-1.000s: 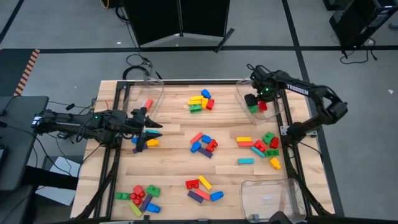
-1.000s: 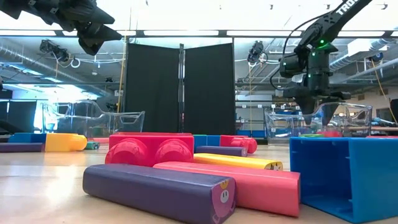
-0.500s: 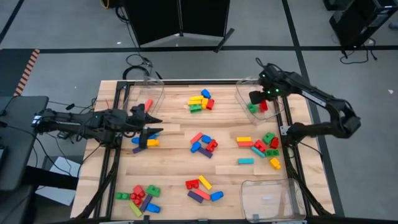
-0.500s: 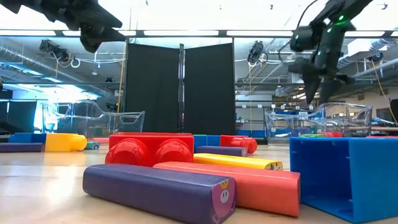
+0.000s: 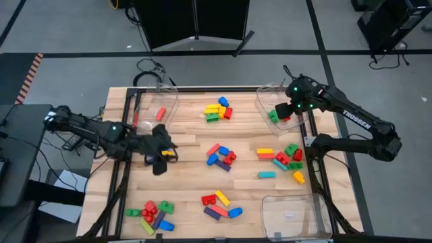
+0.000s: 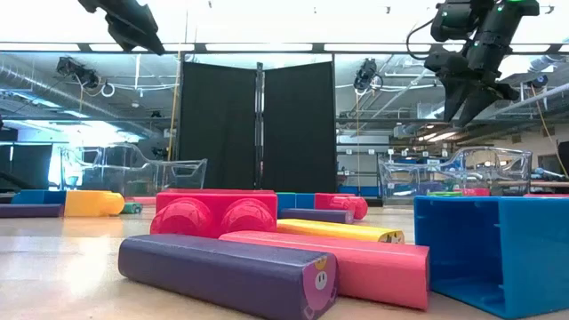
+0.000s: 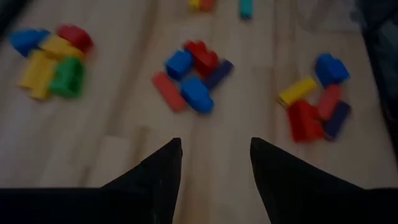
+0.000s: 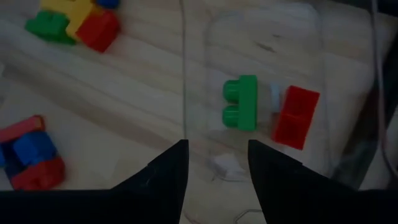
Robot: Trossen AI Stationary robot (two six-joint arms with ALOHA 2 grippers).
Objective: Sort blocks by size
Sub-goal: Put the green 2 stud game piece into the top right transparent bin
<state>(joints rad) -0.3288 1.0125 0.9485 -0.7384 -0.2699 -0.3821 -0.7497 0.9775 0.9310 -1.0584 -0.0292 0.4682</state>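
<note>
Blocks lie on the wooden table in loose heaps: far centre (image 5: 218, 109), centre (image 5: 221, 156), right (image 5: 283, 158), near left (image 5: 154, 214) and near centre (image 5: 219, 204). A green block (image 8: 241, 102) and a red block (image 8: 295, 117) lie flat on the floor of the clear far-right bin (image 5: 264, 94). My right gripper (image 8: 217, 165) hangs open above that bin, with nothing between its fingers. My left gripper (image 7: 214, 158) is open and empty, up over the table's left part (image 5: 162, 154), above a small yellow block (image 5: 167, 156).
A clear bin (image 5: 150, 101) at the far left holds one red block (image 5: 160, 113). Another clear bin (image 5: 287, 212) stands at the near right. A teal bar (image 5: 266, 175) lies alone right of centre. Bare wood shows between the heaps.
My right gripper has risen from just over the far-right bin and now hangs well above it; the green and red blocks stay inside. My left gripper has moved a little toward the near edge and tipped further down over the yellow block.
</note>
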